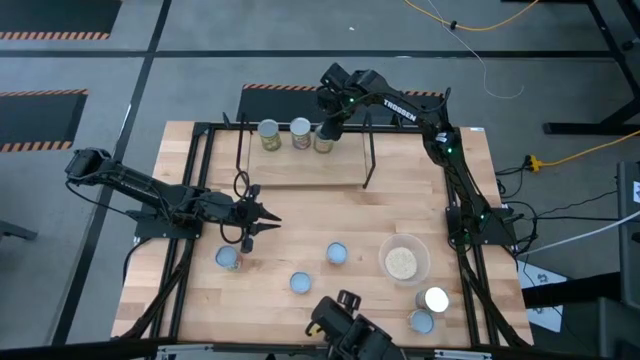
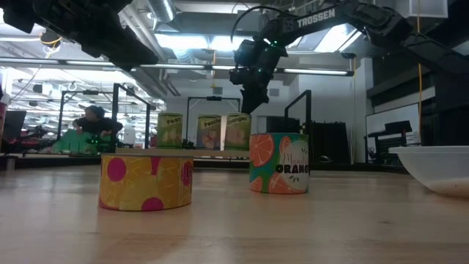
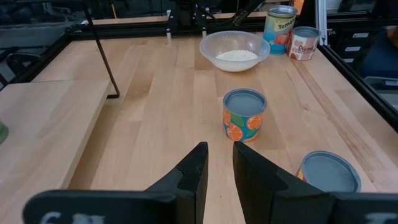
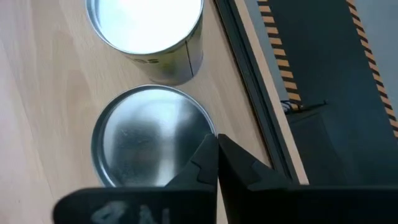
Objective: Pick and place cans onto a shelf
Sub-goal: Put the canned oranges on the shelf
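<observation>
Three cans (image 1: 268, 133) (image 1: 300, 132) (image 1: 323, 138) stand upright in a row at the far side of the shelf (image 1: 300, 168). My right gripper (image 4: 216, 140) is shut and points down over the rim of the rightmost one, a silver-topped can (image 4: 146, 140), beside a white-topped can (image 4: 146, 25). Several more cans stand on the table: an orange-printed one (image 3: 244, 115), a blue-topped one (image 3: 328, 174), a yellow one (image 2: 146, 180). My left gripper (image 3: 217, 165) waits level at the table's left, open by a narrow gap with nothing in it. My right gripper is shut, with its tips over the far rim of the silver-topped can, coming from above. I cannot tell whether they touch it. The can stands upright on its base.
A clear bowl of pale grains (image 1: 403, 262) sits at the near right, with two cans (image 1: 435, 298) (image 1: 422, 321) beside it. The table's black tube frame (image 4: 249, 93) runs close past the shelved cans. The shelf's thin black leg (image 3: 102, 56) stands ahead of my left gripper.
</observation>
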Controlling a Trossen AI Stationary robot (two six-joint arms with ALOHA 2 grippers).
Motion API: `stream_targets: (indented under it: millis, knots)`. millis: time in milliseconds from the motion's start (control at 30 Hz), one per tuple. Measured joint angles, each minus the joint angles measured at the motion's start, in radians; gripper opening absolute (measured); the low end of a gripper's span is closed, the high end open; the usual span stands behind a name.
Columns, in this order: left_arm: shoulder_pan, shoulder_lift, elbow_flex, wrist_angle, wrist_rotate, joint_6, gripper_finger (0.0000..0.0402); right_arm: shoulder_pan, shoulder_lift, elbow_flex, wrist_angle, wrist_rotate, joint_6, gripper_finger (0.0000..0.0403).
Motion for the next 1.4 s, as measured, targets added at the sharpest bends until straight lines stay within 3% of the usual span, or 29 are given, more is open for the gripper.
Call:
stream_targets:
  millis: [1133,1400]
  knots:
    - [0.000,0.000,0.000,0.000,0.000,0.000,0.0069,-0.009,0.000,-0.001,0.002,0.028,-0.001,0.0025]
    - [0.000,0.000,0.000,0.000,0.000,0.000,0.0069,-0.009,0.000,-0.001,0.009,0.028,-0.001,0.0087]
